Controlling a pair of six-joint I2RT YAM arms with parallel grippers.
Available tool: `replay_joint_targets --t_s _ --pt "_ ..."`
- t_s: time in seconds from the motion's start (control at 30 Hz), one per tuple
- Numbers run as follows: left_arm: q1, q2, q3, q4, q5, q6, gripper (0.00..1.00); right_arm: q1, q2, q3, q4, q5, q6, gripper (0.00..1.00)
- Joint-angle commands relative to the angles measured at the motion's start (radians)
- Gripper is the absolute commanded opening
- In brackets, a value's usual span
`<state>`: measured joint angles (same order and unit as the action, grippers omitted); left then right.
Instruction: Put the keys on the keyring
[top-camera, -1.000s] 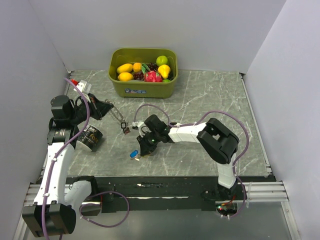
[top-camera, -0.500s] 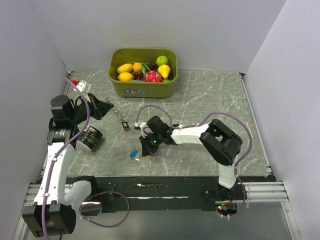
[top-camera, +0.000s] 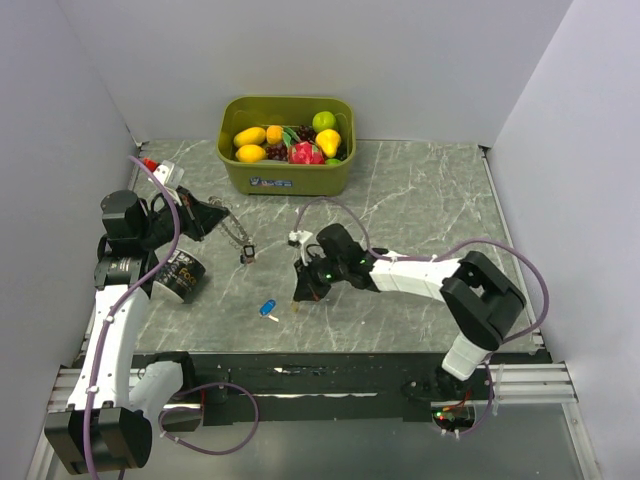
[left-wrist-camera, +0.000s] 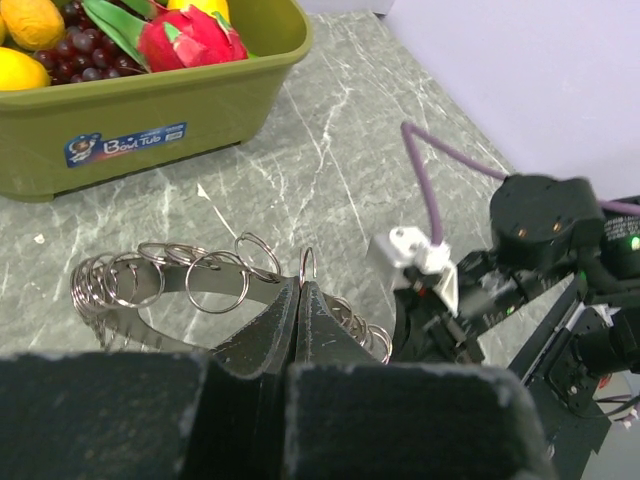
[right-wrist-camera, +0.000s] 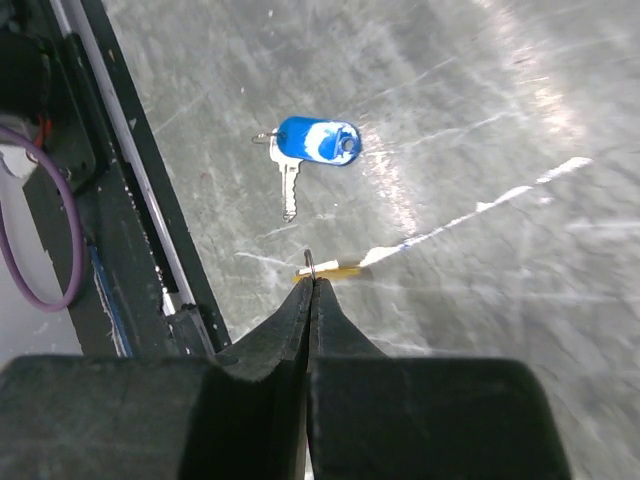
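My left gripper (top-camera: 214, 214) is shut on one small ring of the keyring (top-camera: 236, 234), which hangs over the table's left part with its dark tag (top-camera: 247, 256) at the low end. In the left wrist view the jaws (left-wrist-camera: 301, 284) pinch that ring, and the band with several rings (left-wrist-camera: 180, 284) curves to the left. My right gripper (top-camera: 306, 291) is shut on the ring of a yellow key (right-wrist-camera: 331, 269), just above the table near the front edge. A blue key (top-camera: 268, 308) lies loose on the table to its left, also in the right wrist view (right-wrist-camera: 316, 141). No red key shows.
A green bin (top-camera: 288, 178) of toy fruit stands at the back middle. A dark round tin (top-camera: 183, 275) sits by the left arm. The table's front edge and black rail (right-wrist-camera: 120, 190) lie close to the right gripper.
The right arm has stretched out and shifted right, its gripper now a little right of where it was, with the yellow key in it. The blue key stays put. The left arm is still.
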<state>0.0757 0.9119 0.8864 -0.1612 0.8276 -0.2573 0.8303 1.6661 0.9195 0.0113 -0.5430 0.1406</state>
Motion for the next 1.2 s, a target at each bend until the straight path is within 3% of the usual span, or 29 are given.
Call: replay_joint_targets --t_s 0.0,0.67,1.17 --pt "0.006 -0.004 0.002 0.083 0.056 -0.013 0.01 -0.034 -0.095 -0.037 0.044 -0.014 0.002 0.0" --pt "-0.017 0.025 0.008 0.048 0.045 0.01 0.01 -0.128 -0.341 -0.111 -0.037 0.008 -0.055 0.0" --pt "-0.254 0.09 0.045 -0.024 -0.152 0.01 0.01 -0.135 -0.48 -0.119 -0.033 -0.066 -0.079 0.0"
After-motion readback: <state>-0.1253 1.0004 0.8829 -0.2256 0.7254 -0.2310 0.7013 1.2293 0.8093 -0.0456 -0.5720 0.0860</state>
